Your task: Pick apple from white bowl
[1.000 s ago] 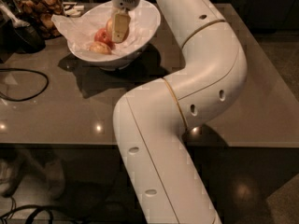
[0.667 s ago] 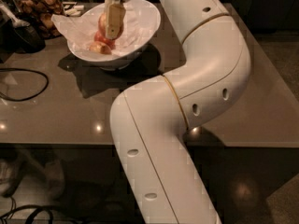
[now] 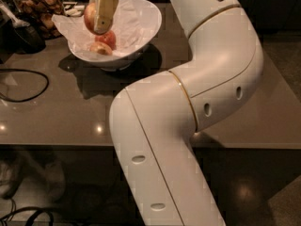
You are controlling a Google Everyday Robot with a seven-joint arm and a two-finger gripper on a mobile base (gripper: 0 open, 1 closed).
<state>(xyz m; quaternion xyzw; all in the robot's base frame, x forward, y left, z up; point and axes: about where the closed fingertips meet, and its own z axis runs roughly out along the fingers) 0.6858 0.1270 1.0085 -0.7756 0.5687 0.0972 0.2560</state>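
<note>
Camera view: apple [image 3: 89, 16] in gripper [image 3: 97, 21], aloft

Cream-beige on the gripper [image 3: 96, 22], up at top left above the white bowl [image 3: 153, 20], clamped around the apple [image 3: 89, 15]: yellow-orange mottled with red blush. Glossy white on the bowl, with crinkled white lining. Deep, even red on one apple inside [image 3: 109, 39]; paler yellow with pink streaks on the other [image 3: 99, 48]. Plain white on the arm [image 3: 211, 79], thin gold bands at the joints, small dark ovals. Brown snacks in the glass jar [image 3: 40, 6]. Black for the cable [image 3: 46, 81]. Grey-brown sheen on the table [image 3: 70, 121], dotted with pale glints.
</note>
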